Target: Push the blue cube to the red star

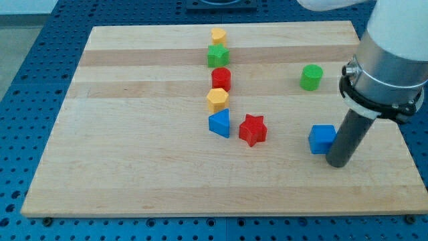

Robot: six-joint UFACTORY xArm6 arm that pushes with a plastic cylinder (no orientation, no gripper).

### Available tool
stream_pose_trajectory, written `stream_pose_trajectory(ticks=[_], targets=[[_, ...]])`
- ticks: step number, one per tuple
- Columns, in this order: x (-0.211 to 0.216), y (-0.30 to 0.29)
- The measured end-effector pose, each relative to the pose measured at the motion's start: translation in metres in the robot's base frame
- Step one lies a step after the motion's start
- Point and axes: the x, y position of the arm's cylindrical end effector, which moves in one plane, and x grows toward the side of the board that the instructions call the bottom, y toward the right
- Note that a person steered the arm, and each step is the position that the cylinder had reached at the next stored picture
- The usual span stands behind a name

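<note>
The blue cube (322, 138) lies on the wooden board (134, 167) at the view's right. The red star (253, 129) lies left of it, near the board's middle, with a gap of bare board between them. My tip (337, 163) rests on the board just right of and slightly below the blue cube, touching or almost touching its right side. The dark rod rises from the tip up to the arm's white and grey body at the view's top right.
A column of blocks stands left of the red star: a yellow block (218, 35), a green star (217, 55), a red cylinder (221, 79), a yellow hexagon-like block (217, 100) and a blue triangular block (219, 123). A green cylinder (311, 77) stands above the blue cube.
</note>
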Motion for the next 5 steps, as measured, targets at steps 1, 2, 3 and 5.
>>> stream_pose_trajectory(ticks=[1, 2, 3, 5], targets=[[-0.019, 0.000], [-0.021, 0.000], [-0.021, 0.008], [-0.024, 0.034]])
